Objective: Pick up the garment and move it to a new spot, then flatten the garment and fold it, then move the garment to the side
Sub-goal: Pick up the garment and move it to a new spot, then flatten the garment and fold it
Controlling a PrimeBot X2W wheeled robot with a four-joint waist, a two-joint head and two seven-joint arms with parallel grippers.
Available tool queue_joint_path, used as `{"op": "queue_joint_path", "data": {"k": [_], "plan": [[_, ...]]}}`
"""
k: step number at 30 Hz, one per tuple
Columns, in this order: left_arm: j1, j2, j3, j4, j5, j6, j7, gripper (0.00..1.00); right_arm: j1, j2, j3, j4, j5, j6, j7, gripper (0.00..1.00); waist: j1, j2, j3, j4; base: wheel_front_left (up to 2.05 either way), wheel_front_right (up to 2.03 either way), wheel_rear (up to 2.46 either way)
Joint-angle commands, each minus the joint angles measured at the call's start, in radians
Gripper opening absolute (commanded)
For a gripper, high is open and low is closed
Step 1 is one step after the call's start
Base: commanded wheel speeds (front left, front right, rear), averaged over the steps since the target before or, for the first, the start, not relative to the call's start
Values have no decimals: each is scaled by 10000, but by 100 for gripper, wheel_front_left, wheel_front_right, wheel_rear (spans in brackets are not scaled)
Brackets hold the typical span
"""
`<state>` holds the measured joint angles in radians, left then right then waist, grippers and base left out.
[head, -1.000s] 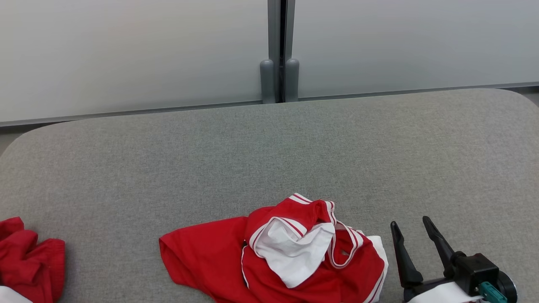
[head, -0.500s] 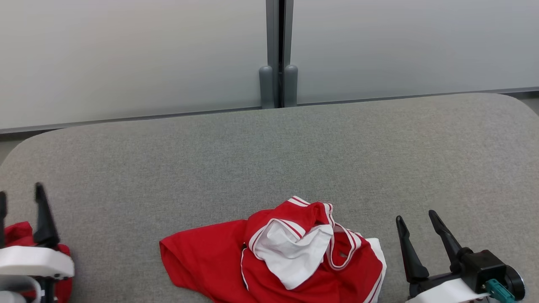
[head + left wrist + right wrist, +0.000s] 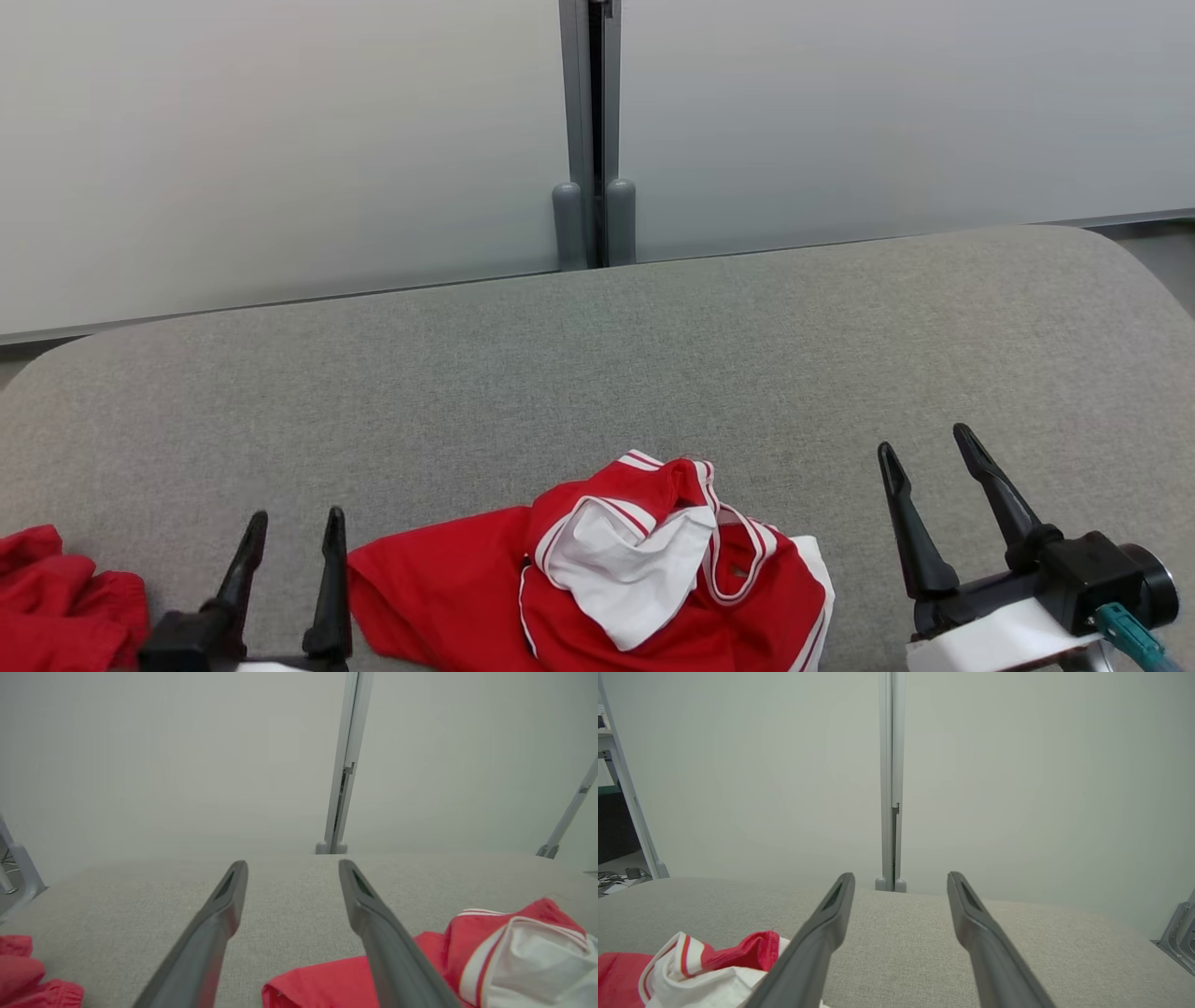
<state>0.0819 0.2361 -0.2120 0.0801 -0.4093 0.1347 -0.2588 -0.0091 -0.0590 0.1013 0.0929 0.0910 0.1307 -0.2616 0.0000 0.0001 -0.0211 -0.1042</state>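
Left pincer (image 3: 297,516): at the near edge of the grey counter (image 3: 597,373), fingers spread, nothing between them. My left wrist view confirms it, with the pincer (image 3: 292,863) open over bare fabric surface.

Right pincer (image 3: 922,439): at the near right of the counter, fingers likewise spread and empty. My right wrist view shows the same for this pincer (image 3: 901,875).

Garment (image 3: 597,579): red with white trim and a white inner face, crumpled in a heap at the near middle of the counter, between my two pincers. Its left edge lies just beside my left pincer; I cannot tell whether they touch. A strip of bare counter separates it from my right pincer. It also shows at the lower right of the left wrist view (image 3: 490,952) and the lower left of the right wrist view (image 3: 705,970).

Other items: a second red cloth (image 3: 56,597) bunched at the near left corner, apart from the garment. Pale wall panels (image 3: 280,140) and a grey post (image 3: 588,140) stand behind the counter.
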Motion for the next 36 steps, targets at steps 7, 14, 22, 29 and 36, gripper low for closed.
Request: {"op": "queue_joint_path", "data": {"k": [7,14,22,29,36], "plan": [[1229,-364,871,486,309,121,-71,100,470,-173,-446,-75,3,1,-53,100,0,-1,-319,138,0,0,0],[1801,-878,1892,208,940,-413,-74,100,770,-119,-895,65,4,1,-53,100,0,-1,-445,383,0,0,0],[1785,-1292,2336,235,1421,-923,-56,100,773,-66,-952,177,-31,1,-53,100,0,-1,-477,427,0,0,0],[1597,-1521,2530,151,1765,-1272,-56,100,655,-29,-798,252,16,1,-53,100,0,-1,-466,259,0,0,0],[706,-1652,1437,-157,2083,-1969,146,100,496,-49,-654,234,16,1,-53,100,0,-1,-352,-245,0,0,0]]}}
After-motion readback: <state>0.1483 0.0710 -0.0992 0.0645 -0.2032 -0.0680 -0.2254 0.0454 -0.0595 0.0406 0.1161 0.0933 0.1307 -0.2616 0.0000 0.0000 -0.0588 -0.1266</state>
